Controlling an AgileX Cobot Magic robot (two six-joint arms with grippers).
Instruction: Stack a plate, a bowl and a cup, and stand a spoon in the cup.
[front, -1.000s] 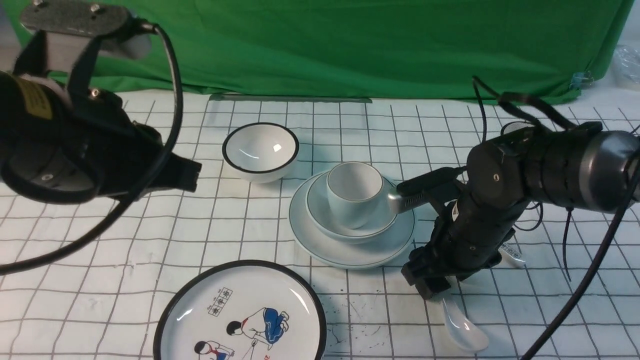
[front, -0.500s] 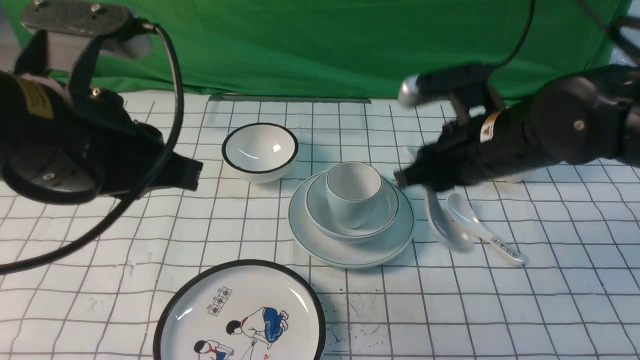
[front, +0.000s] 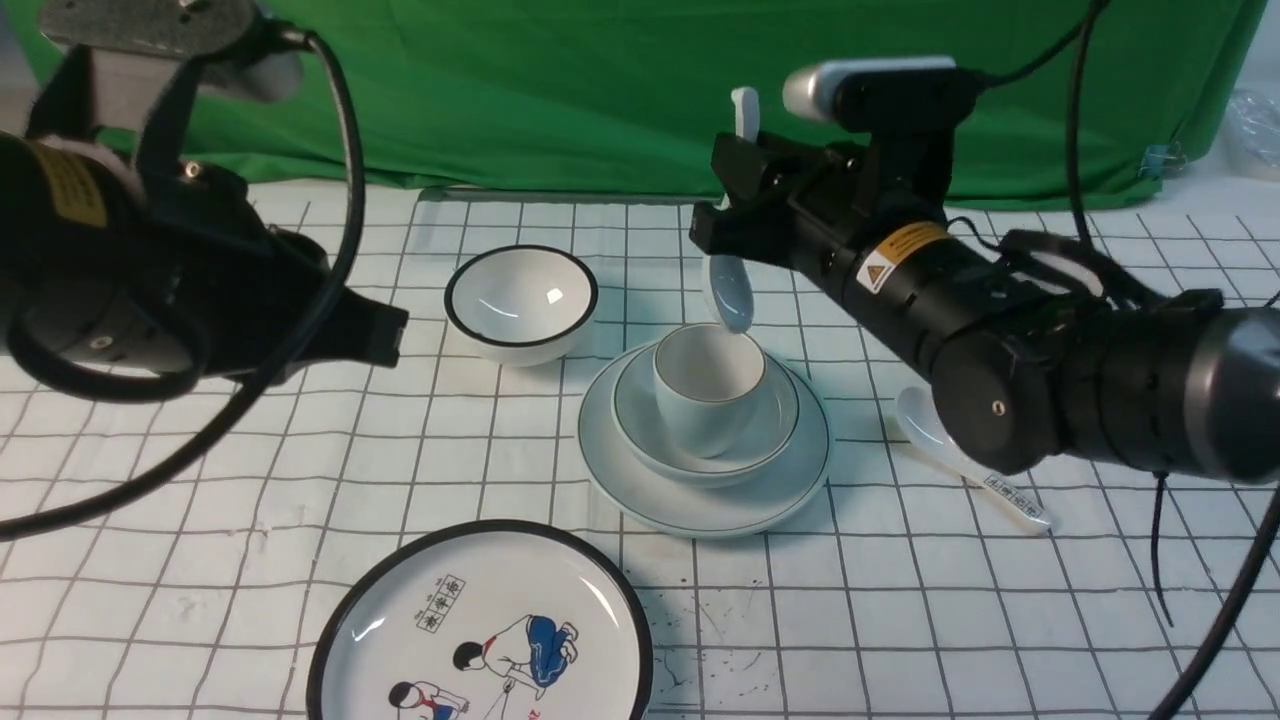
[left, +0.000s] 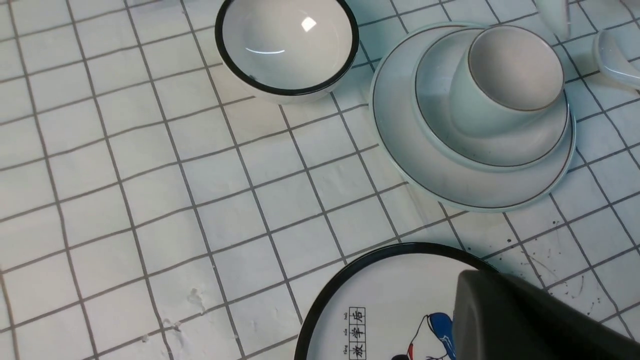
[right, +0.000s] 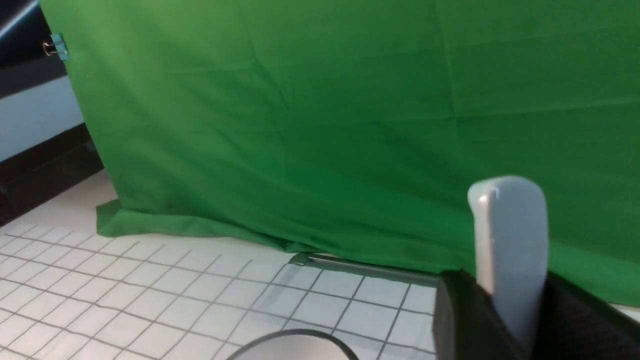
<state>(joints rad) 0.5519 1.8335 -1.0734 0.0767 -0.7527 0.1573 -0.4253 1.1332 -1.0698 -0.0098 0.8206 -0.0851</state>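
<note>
The pale plate (front: 700, 512) lies mid-table with the shallow bowl (front: 638, 402) on it and the handleless cup (front: 702, 410) standing in the bowl. My right gripper (front: 738, 195) is shut on the plain white spoon (front: 728, 290), which hangs upright, scoop end down, just above the cup's far rim. In the right wrist view the spoon's handle (right: 510, 235) sticks up between the black fingers (right: 460, 320). My left gripper (front: 385, 335) is shut and empty, raised at the left; its dark finger (left: 525, 320) hovers over the cartoon plate.
A black-rimmed white bowl (front: 520, 295) sits behind and left of the stack. The cartoon plate (front: 480, 630) lies at the front edge. A spoon with printed characters (front: 960, 455) lies on the cloth right of the stack, under my right arm. Green cloth hangs along the back.
My right gripper closed on the plain spoon at the front right, lifted it and carried it back and left to above the cup, turning it upright. The left arm stayed put.
</note>
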